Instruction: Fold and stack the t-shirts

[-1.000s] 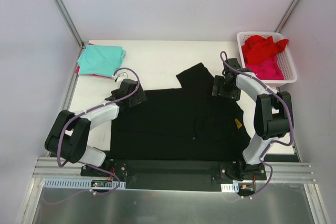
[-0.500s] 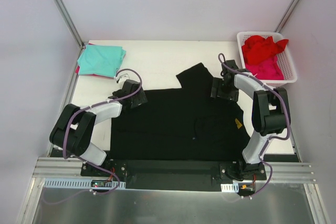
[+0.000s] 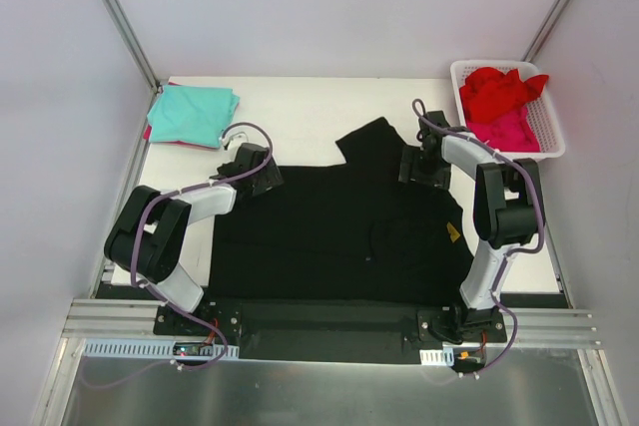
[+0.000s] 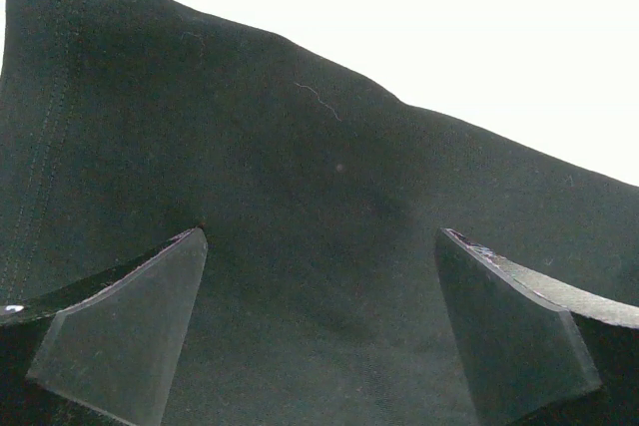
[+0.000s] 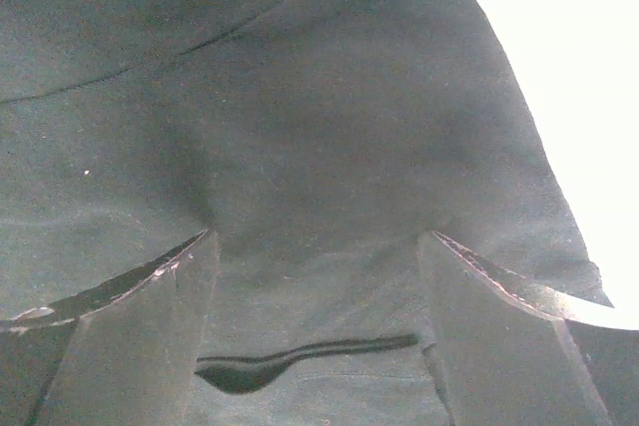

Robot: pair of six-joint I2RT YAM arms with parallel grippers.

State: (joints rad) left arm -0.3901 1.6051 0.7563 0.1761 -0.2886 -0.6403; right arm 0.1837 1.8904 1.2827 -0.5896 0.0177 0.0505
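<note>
My left end effector (image 4: 319, 232) and right end effector (image 5: 318, 234) both stand wide, holding nothing, at the black shirt's (image 3: 339, 236) far edge; open counter (image 3: 300, 117) lies beyond.

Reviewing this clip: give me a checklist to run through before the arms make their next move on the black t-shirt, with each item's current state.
1. Left hand open: ok, jaws wide over the black t-shirt near its far left corner.
2. Right hand open: ok, jaws apart over the shirt's far right part.
3. Cloth gripped: not ok, neither hand is shut on it.
4. Black t-shirt lying flat: not ok, a flap juts out at the far edge.
5. Stack spot ready: ok, the teal t-shirt lies folded at the far left corner.
6. Other shirts out of the way: ok, the red t-shirt and pink t-shirt sit in the basket.
</note>
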